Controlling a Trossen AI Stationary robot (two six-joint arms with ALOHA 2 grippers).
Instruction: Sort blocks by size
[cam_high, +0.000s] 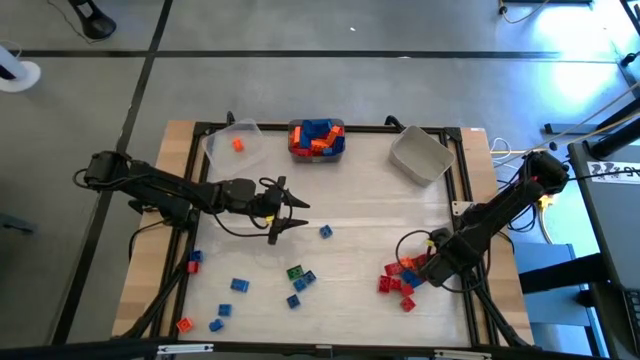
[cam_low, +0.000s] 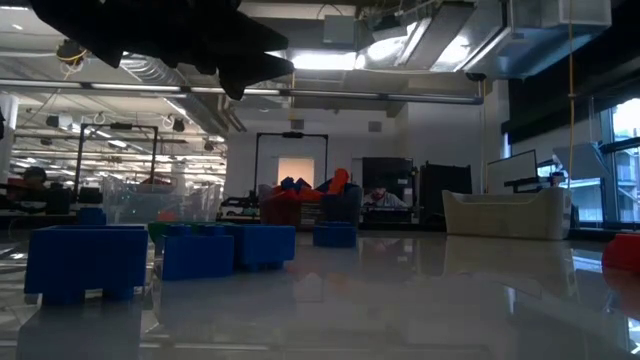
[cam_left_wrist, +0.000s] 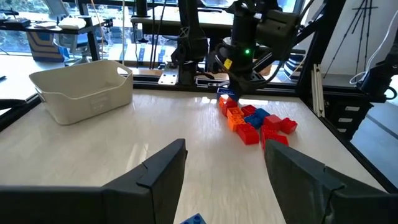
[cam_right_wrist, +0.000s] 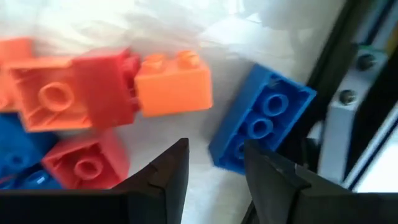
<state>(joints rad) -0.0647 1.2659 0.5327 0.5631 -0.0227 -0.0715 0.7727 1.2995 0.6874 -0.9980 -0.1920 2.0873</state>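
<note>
A pile of red, orange and blue blocks (cam_high: 402, 278) lies at the table's near right. My right gripper (cam_high: 428, 262) points down over it, open; in the right wrist view its fingertips (cam_right_wrist: 214, 163) stand astride the near end of a blue two-by-several brick (cam_right_wrist: 261, 121) lying flat, studs hidden. An orange brick (cam_right_wrist: 174, 84) and red bricks (cam_right_wrist: 106, 87) lie beside it. More blue blocks (cam_high: 298, 283), a green one (cam_high: 294, 271) and red ones (cam_high: 193, 262) lie scattered at the near left. My left gripper (cam_high: 292, 214) hovers open over mid-table, holding nothing. My right gripper comes from above with one finger (cam_right_wrist: 267, 171) at the edge of the blue brick's near corner (cam_right_wrist: 227, 152); the other finger stands a little apart from it. Whether either finger touches the brick, I cannot tell. The brick lies flat on the table.
At the far edge stand a clear bin (cam_high: 235, 146) with one orange block, a bin (cam_high: 317, 139) heaped with blocks, and a pale grey bin (cam_high: 420, 156). A black frame rail (cam_right_wrist: 367, 81) runs close beside the right gripper. Bare tabletop lies between the two arms.
</note>
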